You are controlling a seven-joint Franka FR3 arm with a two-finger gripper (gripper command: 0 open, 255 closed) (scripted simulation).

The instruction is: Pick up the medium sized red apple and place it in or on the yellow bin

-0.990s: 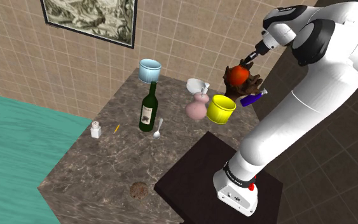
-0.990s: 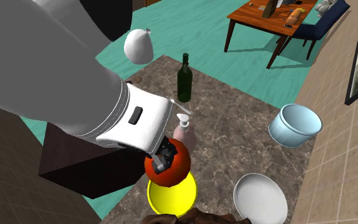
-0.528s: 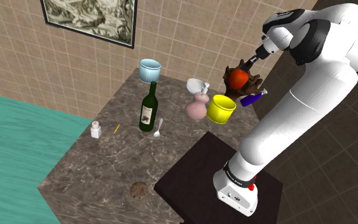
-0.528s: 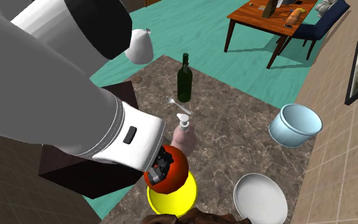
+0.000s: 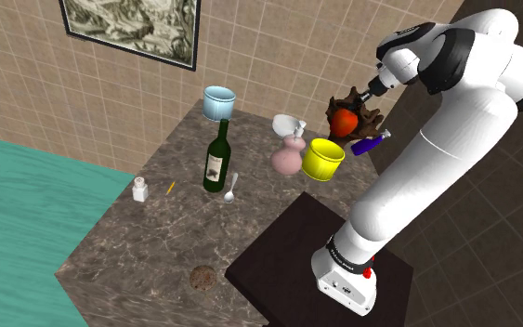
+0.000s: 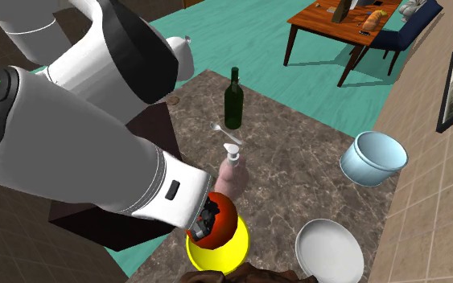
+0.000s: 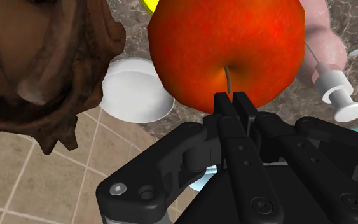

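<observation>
My black gripper (image 5: 356,106) is shut on a red apple (image 5: 346,122) and holds it in the air just above the yellow bin (image 5: 322,160), which stands on the marble counter. In the second exterior view the apple (image 6: 218,222) hangs right over the bin's open top (image 6: 217,257), with the gripper (image 6: 206,219) clasped on its side. The wrist view has the fingertips (image 7: 224,102) close together at the stem dimple of the apple (image 7: 228,48).
A brown carved sculpture (image 5: 374,119) and a blue bottle (image 5: 372,142) sit just behind the bin. A pink dispenser bottle (image 5: 288,157), a white bowl (image 5: 288,124), a wine bottle (image 5: 217,158), a pale blue pot (image 5: 218,101) and a spoon (image 5: 230,189) stand nearby.
The gripper has come down with the apple, which now hangs lower and closer to the yellow bin's opening. Nothing on the counter has moved.
</observation>
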